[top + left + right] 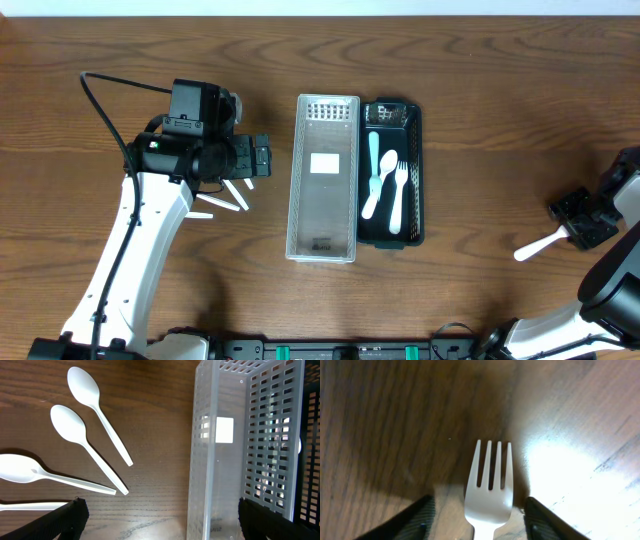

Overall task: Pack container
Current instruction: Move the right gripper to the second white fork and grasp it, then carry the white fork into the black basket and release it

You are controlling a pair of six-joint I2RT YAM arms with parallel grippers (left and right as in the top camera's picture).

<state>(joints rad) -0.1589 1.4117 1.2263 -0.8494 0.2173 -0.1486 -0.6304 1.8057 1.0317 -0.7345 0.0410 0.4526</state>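
Clear container [322,178] sits mid-table and looks empty; the black tray [419,150] just beside it at 3 o'clock holds cutlery. The step looks like gathering loose pieces. The left gripper [260,157] hangs spread wide, empty, by the white spoons [82,435] at 9 o'clock. The right gripper [570,225] flanks a fork [489,485] at 4 o'clock; I cannot tell if it grips. Next, a piece must be pinched and carried in.
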